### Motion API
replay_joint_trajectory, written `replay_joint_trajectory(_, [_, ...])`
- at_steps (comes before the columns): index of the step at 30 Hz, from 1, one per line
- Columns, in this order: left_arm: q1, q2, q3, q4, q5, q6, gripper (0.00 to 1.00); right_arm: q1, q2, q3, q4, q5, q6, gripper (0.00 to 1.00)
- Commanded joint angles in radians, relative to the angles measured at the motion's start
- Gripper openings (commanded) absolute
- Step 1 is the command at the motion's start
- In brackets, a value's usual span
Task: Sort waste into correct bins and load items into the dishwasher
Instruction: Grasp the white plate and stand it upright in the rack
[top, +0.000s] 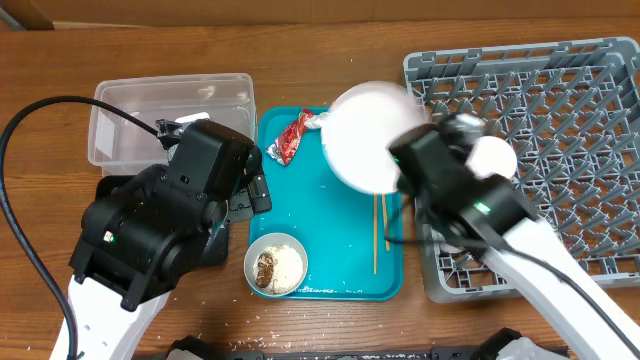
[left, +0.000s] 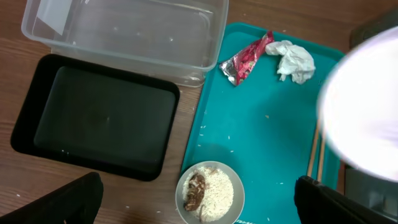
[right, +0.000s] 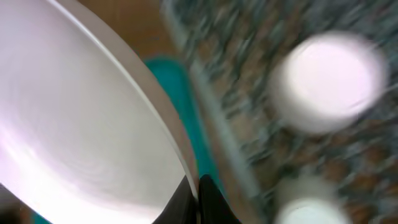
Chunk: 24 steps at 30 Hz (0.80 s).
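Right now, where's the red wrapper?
Overhead view: red snack wrapper lies top-left on the teal tray, between the clear tub and the white tissue.

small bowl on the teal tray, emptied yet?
Not emptied. The small round white bowl holds white rice and brown food bits.

The left arm (top: 160, 215) and right arm (top: 455, 185) have blocky matte-black housings, each with a small green indicator light (top: 108, 237), above smooth white lower links (top: 560, 290). A thin black cable (top: 55, 98) loops off the left one.
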Motion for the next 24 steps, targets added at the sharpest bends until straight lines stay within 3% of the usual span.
replay_joint_trajectory(1, [0.005,0.002,0.015,0.002,-0.014,0.016,1.00,-0.047,-0.045,0.024,-0.002,0.593,-0.087,0.04])
replay_joint_trajectory(4, [0.005,0.002,0.015,0.002,-0.014,0.016,1.00,-0.168,-0.025,0.023,-0.001,0.773,-0.100,0.04])
replay_joint_trajectory(10, [0.005,0.002,0.015,0.002,-0.014,0.016,1.00,-0.451,0.075,0.023,0.125,0.757,-0.263,0.04])
replay_joint_trajectory(12, [0.005,0.002,0.015,0.002,-0.014,0.016,1.00,-0.522,0.127,0.023,0.206,0.742,-0.380,0.04])
replay_joint_trajectory(15, [0.005,0.002,0.015,0.002,-0.014,0.017,1.00,-0.570,0.203,0.023,0.269,0.686,-0.512,0.04])
replay_joint_trajectory(24, [0.005,0.002,0.015,0.002,-0.014,0.016,1.00,-0.575,0.336,0.021,0.235,0.641,-0.518,0.04])
